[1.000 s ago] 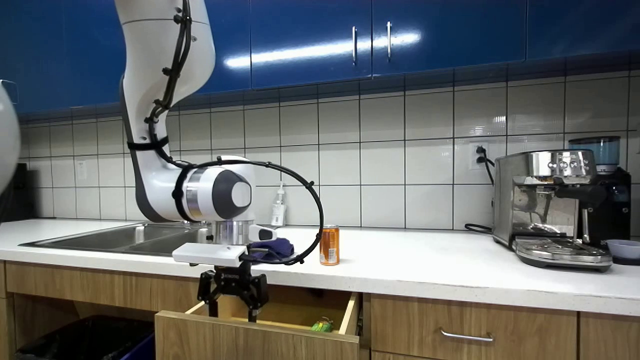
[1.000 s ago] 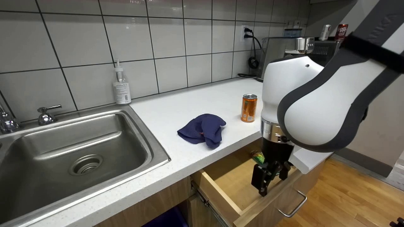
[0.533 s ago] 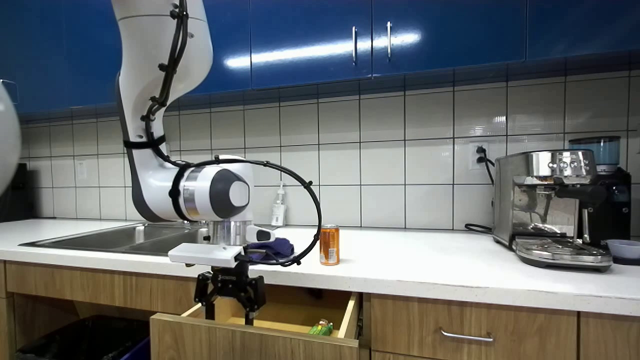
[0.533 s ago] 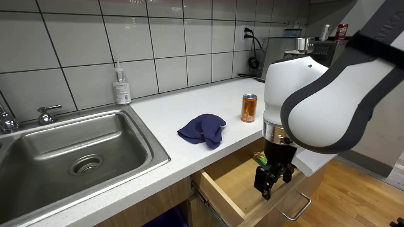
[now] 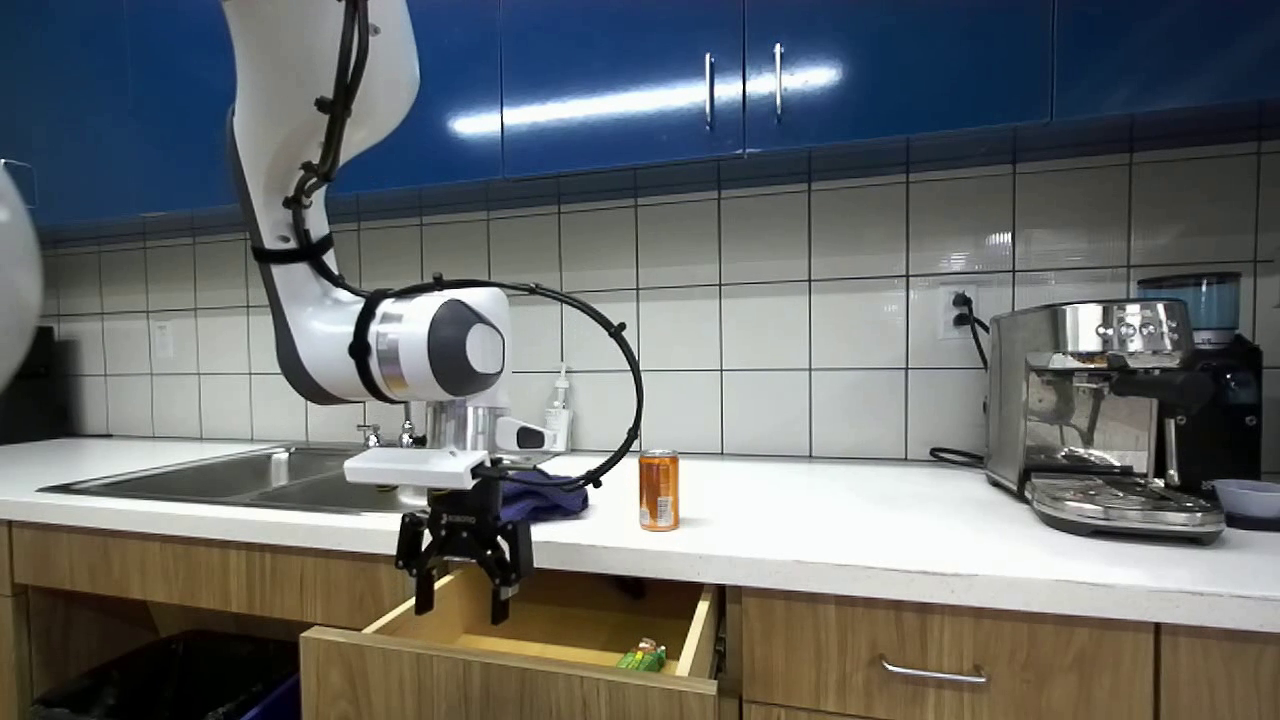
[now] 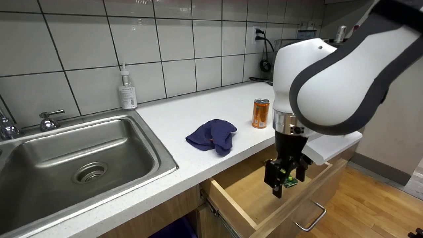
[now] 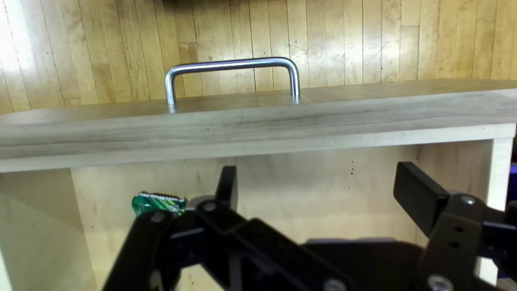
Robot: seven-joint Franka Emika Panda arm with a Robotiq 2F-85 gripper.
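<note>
White kitchen counter [image 5: 800,510] before a tiled wall [image 5: 765,325], hand [image 5: 462,605] wide over the wooden drawer [image 5: 500,688].

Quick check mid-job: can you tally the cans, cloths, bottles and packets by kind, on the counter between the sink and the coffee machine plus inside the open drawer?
Can: 1, orange
Cloth: 1, dark blue
Bottle: 1, with a pump top
Packet: 1, green, in the drawer
Total: 4

Kitchen: steel sink [image 6: 99,152] and tap [image 6: 9,130] in white worktop [image 5: 830,500], tiled wall [image 5: 765,328], blue cabinets [image 5: 620,135] above, coffee machine [image 5: 1088,415]; home or office unclear.
</note>
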